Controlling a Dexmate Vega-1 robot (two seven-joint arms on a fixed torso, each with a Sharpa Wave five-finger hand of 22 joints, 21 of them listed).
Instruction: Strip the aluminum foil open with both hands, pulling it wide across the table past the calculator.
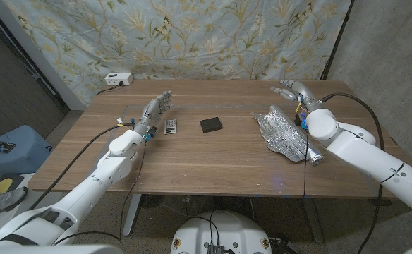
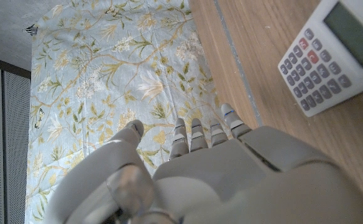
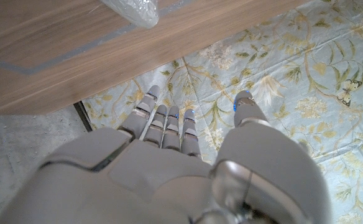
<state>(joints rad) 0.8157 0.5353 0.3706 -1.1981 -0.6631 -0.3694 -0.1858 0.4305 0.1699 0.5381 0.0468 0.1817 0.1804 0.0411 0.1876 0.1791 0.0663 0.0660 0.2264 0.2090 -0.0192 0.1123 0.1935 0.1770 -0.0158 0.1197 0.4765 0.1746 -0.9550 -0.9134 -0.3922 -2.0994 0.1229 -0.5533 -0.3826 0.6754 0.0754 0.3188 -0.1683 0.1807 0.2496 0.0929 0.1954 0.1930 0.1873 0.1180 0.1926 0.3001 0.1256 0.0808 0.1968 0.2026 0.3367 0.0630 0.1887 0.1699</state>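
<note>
Both hands hold nothing, fingers extended: left hand [image 1: 156, 107] beside the calculator [image 1: 171, 126], right hand [image 1: 288, 89] behind the crumpled foil [image 1: 283, 132].

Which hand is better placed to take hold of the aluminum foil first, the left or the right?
Probably the right hand. It hangs open just beyond the foil, which lies on the robot's right side of the table. The left hand, also open, is near the calculator, with a black block between it and the foil.
</note>
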